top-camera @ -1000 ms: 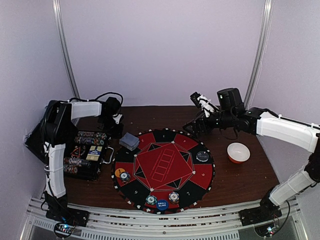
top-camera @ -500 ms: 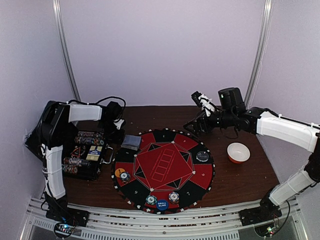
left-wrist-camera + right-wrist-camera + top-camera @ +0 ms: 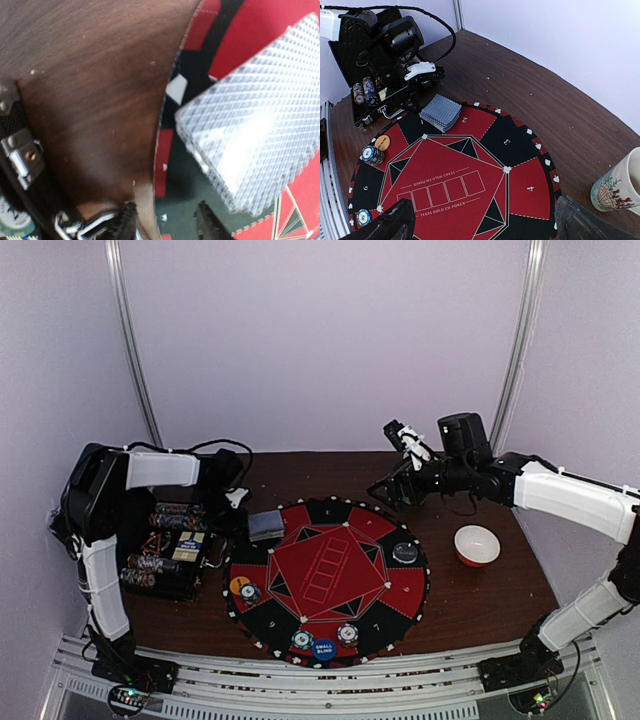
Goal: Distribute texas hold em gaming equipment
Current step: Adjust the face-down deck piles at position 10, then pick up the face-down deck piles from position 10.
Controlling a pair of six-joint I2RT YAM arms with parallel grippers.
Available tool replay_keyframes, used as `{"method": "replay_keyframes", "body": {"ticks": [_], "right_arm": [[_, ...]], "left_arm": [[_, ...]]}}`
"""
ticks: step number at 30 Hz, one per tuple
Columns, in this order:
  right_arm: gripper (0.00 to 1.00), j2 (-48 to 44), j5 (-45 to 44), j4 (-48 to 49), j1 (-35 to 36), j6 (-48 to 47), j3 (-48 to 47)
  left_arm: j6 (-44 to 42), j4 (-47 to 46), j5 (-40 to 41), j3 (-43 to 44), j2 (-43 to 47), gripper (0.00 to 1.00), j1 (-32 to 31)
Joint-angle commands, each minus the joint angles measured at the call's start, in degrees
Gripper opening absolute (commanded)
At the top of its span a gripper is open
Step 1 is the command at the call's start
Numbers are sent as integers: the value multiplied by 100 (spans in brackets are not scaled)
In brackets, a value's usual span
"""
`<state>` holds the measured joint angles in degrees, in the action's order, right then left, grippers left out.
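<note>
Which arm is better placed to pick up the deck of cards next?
Left. The left hand is open right beside the deck of cards; the right hand hangs across the poker mat, farther away.

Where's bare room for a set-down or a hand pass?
Free: bare wood between mat and bowl, running to the near edge; the far strip behind the mat, between left gripper and right gripper; the mat's red centre. Crowded: the left, where chip case, card deck and left gripper bunch; the mat's near rim, with chips and small blind button.
</note>
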<state>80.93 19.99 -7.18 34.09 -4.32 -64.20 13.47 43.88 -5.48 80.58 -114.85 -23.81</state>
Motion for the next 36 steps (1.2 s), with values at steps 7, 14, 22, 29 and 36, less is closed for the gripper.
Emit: {"method": "replay_keyframes", "body": {"ticks": [7, 14, 22, 29, 36], "right_arm": [[100, -85, 191, -45, -65, -181, -193], [100, -94, 301, 4, -69, -162, -180], [100, -71, 380, -2, -69, -123, -137], [100, 1, 461, 27, -68, -32, -154], [100, 46, 506, 50, -69, 19, -162]], "left_arm": [[-1798, 543, 4, 1492, 599, 85, 293], [-4178, 293, -914, 1535, 404, 98, -310], [-4966, 229, -1149, 1548, -149, 98, -320], [-5260, -107, -1131, 1317, -247, 98, -323], [-5274, -136, -1120, 1372, -560, 98, -304]]}}
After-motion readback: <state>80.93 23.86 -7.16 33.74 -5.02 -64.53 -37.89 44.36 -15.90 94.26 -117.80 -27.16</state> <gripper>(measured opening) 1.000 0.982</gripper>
